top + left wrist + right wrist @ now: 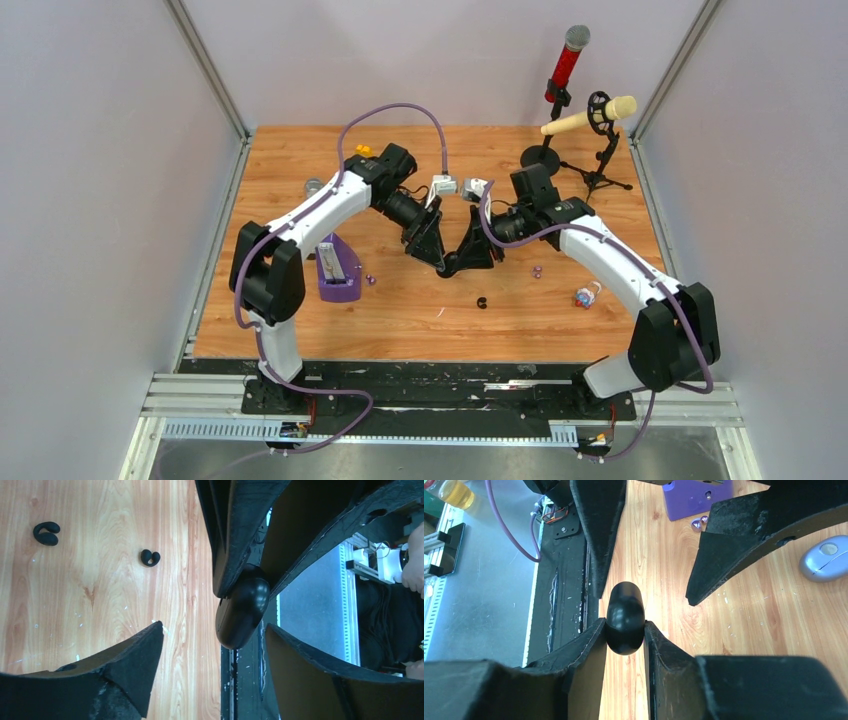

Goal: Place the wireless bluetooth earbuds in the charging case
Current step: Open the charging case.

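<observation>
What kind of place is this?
Probably a lab data-collection cell: plain panel walls box in a wooden tabletop, the left arm and right arm are bolted to a metal rail at its edge, and a red microphone and a cream microphone stand at the back.
</observation>
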